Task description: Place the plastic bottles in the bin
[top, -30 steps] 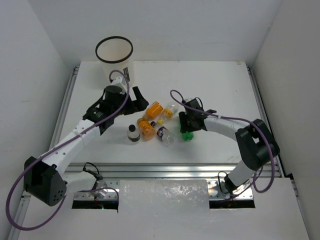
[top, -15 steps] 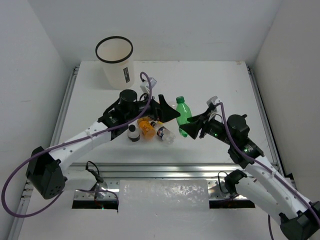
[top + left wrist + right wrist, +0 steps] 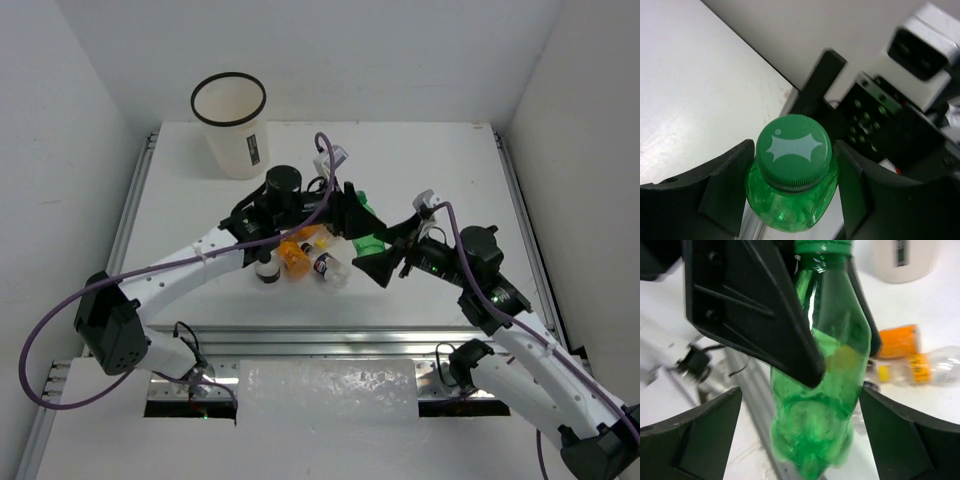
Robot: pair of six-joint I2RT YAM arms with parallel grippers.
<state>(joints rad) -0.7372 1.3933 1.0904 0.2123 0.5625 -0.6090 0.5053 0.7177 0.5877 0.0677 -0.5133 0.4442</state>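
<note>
green bottle (image 3: pixel 790 205) clamped by left gripper (image 3: pixel 794 150), seemingly; right gripper (image 3: pixel 800 395) spread wide around it.

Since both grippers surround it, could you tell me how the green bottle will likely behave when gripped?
The green bottle looks empty and see-through, so it is probably light. Its thin, creased wall may dent in the left gripper. The glossy plastic could slip, and the narrower cap might not catch.
</note>
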